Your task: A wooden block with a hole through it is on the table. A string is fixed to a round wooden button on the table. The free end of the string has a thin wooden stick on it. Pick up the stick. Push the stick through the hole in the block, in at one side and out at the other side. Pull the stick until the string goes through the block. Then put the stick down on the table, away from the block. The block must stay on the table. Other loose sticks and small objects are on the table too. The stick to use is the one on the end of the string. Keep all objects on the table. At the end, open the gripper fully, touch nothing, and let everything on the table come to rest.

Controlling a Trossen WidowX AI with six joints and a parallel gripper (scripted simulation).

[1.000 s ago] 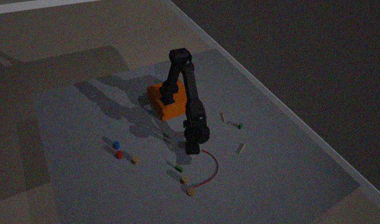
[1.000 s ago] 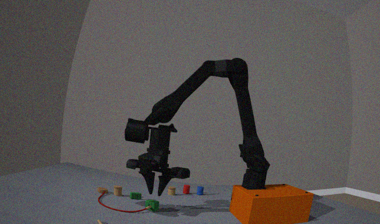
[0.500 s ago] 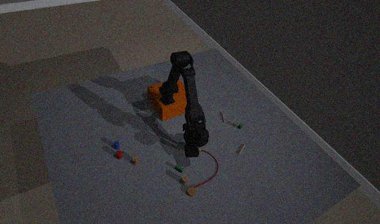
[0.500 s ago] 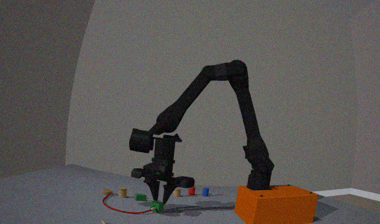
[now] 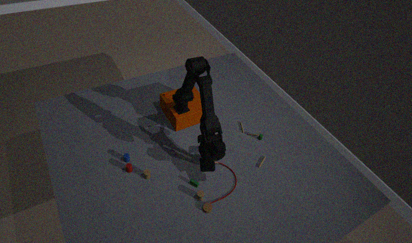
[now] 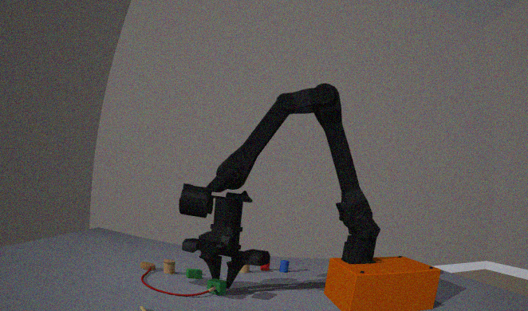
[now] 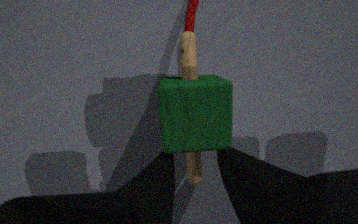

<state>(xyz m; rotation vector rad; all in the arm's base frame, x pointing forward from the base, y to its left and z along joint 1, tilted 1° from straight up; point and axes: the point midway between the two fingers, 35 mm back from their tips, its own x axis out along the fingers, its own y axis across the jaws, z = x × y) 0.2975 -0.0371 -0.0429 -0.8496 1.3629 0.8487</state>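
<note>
1. Arm bent over from orange base (image 6: 399,280), gripper (image 6: 223,273) pointing straight down, low over the green block (image 7: 196,114).
2. Fingers partly open, narrow gap, nothing gripped. In wrist view the two dark finger tips sit either side of the stick's near end, w/ visible gaps both sides; no contact seen.
3. Stick (image 7: 189,57) runs through the block's hole: far end sticks out on far side, near end pokes out on near side betw. the fingers.
4. Red string (image 5: 231,184) joins stick's far end, curves away in an arc across the grey mat (image 5: 280,187) to the round button (image 5: 207,207). String is still on the far side of block, not yet through it.
5. Block rests on mat, in ext. view right under the finger tips; top view hides it behind the gripper.
6. Other bits on mat: second green block (image 5: 194,182) and tan peg (image 5: 200,194) near the button; blue peg (image 5: 126,157), red peg (image 5: 129,167), another tan peg (image 5: 146,174) well to the left.
7. Right side: two loose sticks (image 5: 241,127), (image 5: 261,161) and a small stick w/ green head (image 5: 260,136), well apart from gripper.
</note>
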